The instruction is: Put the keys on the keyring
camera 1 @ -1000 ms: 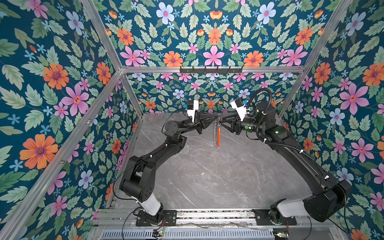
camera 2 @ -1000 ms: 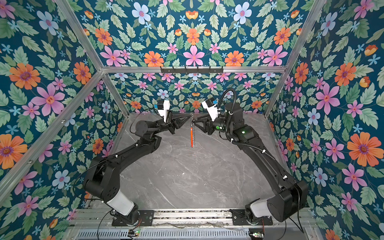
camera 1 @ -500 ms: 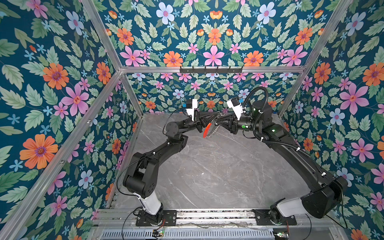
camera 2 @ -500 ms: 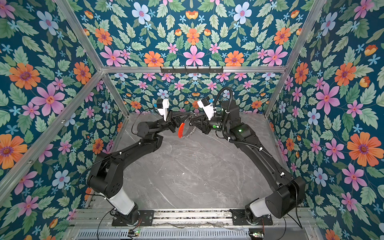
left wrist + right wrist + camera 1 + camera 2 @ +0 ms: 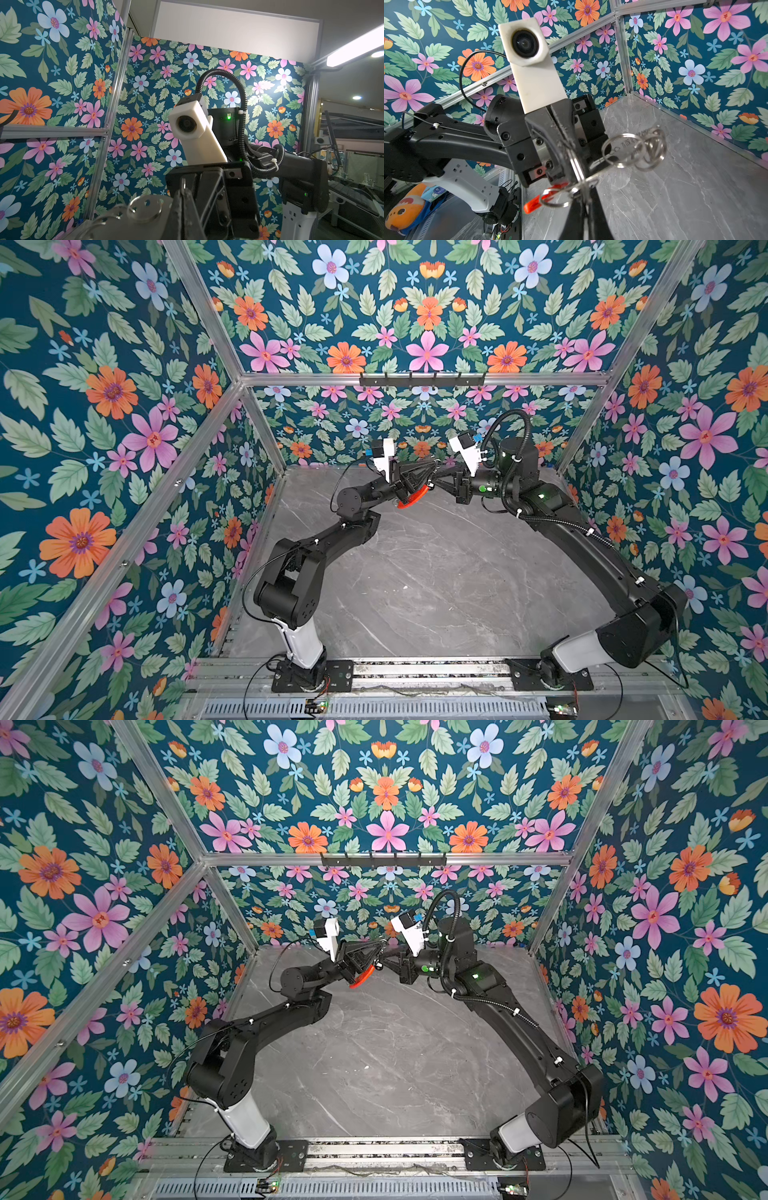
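Far centre, aloft: left gripper clamps keyring; right gripper pinched tight on the same loop. Key fob in sight. Threading step, probably.

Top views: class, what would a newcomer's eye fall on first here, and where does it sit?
The loud floral walls on every side strike first. Next, two black arms arch up from the near rail and meet above the far middle of the grey table, left pincer and right pincer tip to tip. Between them hangs the keyring, its bright red piece vivid against the black.
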Tool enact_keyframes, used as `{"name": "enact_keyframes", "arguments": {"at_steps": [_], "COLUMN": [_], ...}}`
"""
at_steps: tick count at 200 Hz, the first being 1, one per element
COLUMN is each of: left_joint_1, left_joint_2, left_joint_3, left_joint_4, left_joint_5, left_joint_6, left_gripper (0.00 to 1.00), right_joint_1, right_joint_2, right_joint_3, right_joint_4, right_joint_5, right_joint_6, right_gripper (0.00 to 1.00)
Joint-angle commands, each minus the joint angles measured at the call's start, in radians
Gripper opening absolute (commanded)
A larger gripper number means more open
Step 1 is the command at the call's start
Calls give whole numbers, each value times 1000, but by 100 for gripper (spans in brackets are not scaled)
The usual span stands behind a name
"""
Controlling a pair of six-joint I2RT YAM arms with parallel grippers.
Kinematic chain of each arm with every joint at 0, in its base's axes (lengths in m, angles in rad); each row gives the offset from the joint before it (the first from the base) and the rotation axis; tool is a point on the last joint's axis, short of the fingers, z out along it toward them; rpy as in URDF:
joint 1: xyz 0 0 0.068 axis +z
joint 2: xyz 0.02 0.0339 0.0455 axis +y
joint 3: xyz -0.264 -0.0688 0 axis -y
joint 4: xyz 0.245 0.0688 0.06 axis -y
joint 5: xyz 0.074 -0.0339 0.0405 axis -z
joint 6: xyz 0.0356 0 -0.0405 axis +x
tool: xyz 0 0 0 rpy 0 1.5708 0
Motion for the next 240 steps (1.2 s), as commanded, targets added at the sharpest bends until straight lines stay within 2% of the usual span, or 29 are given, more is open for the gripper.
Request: {"name": "enact_keyframes", "arguments": {"at_steps": [1, 14, 29, 45, 58, 88, 123, 185, 240], "left_joint_1": [-8, -5, 2, 5, 6, 4, 0, -12, -14], "left_joint_2": [-5, -8, -13, -17, -16, -8, -3, 2, 12], "left_joint_3": [8, 9, 9, 6, 3, 1, 5, 6, 24], "left_joint_4": [50, 48, 47, 45, 47, 58, 63, 65, 65], "left_joint_5": [26, 30, 32, 34, 37, 38, 34, 37, 38], "left_joint_6": [-5, -3, -4, -6, -9, -30, -40, -40, -47], "left_gripper": [0, 0, 0, 0, 0, 0, 0, 0, 0], "right_joint_1": [9, 5, -9, -50, -86, -113, -113, -113, -113], "right_joint_2": [-9, -32, -72, -123, -160, -191, -163, -107, -102], "right_joint_3": [-3, -20, -59, -112, -142, -130, -85, -45, -58], "right_joint_4": [-15, -36, -54, -41, -29, -28, 58, 174, 192], "right_joint_5": [-1, 43, 93, 95, 81, 48, -44, -132, -152], "right_joint_6": [-27, -43, -69, -63, -52, -43, 45, 154, 175], "right_gripper": [7, 22, 35, 44, 46, 46, 42, 25, 21]}}
